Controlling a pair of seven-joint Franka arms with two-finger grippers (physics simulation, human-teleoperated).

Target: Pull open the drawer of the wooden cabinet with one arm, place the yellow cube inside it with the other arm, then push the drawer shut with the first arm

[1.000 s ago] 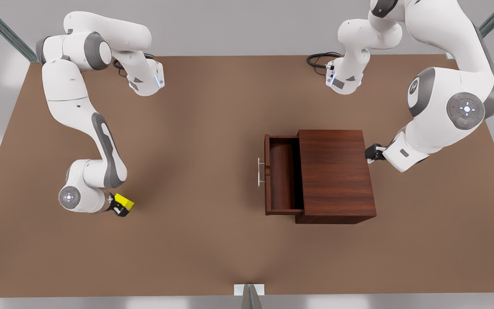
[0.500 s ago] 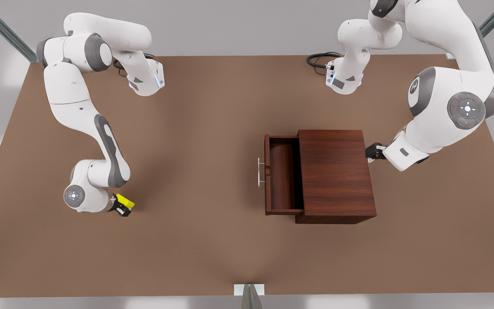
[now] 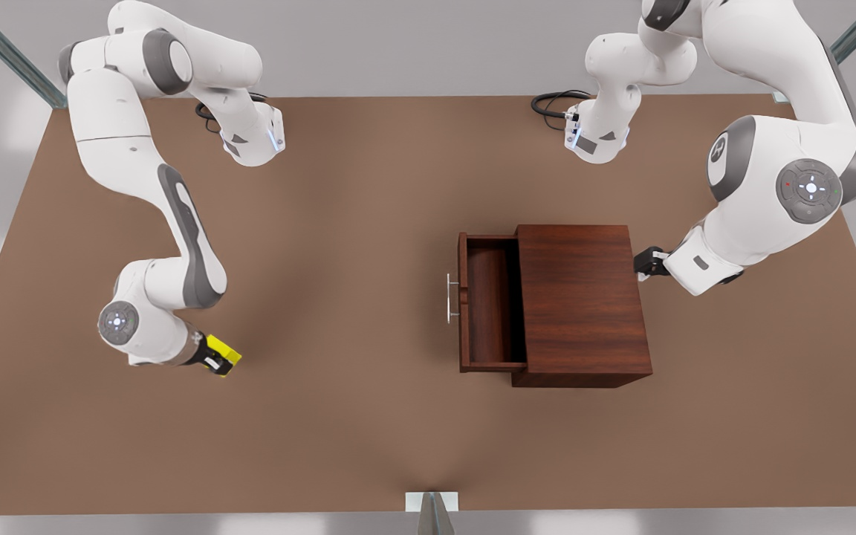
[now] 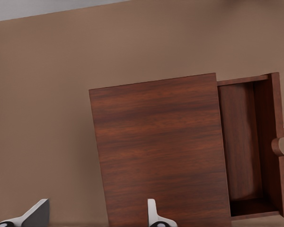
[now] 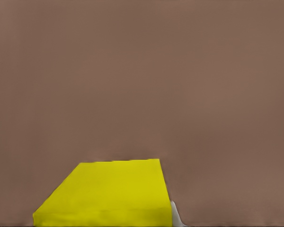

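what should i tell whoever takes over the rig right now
Right end effector: at the front view's left, shut on the cube just over the table.
Left end effector: open, waiting behind the cabinet, touching nothing.
Drawer: pulled open, empty, handle free.
Done: drawer opened, cube grasped.
Left: carry the cube into the drawer, release it, then push the drawer shut with the left arm.

The small bright yellow cube (image 5: 106, 194) is cut off by the right wrist view's edge; the dark reddish-brown wooden cabinet (image 4: 161, 151) by the left wrist view's.
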